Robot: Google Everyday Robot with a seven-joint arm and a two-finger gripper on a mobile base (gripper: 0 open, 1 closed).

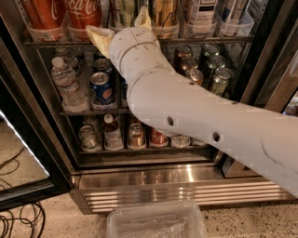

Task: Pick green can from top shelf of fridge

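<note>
The fridge point(153, 179) stands open before me. Its top shelf point(209, 41) holds clear trays of tall cans. The green can point(122, 10), light green with pale stripes, stands between red Coca-Cola cans point(84, 11) and a gold can point(163, 11); its lid is cut off by the frame's top edge. My gripper point(122, 29) is at the front edge of the top shelf, just below and in front of the green can. Its cream fingers point(100, 37) are spread open, one to the left and one pointing up at the right. My white arm hides the can's lower part.
The middle rack holds a water bottle point(65, 83), a Pepsi can point(100, 88) and short olive-green cans point(219, 79). The lower rack has several small cans and bottles. The glass door point(18, 153) hangs open at the left. A clear plastic bin point(156, 223) sits on the floor, with cables point(18, 223) at the lower left.
</note>
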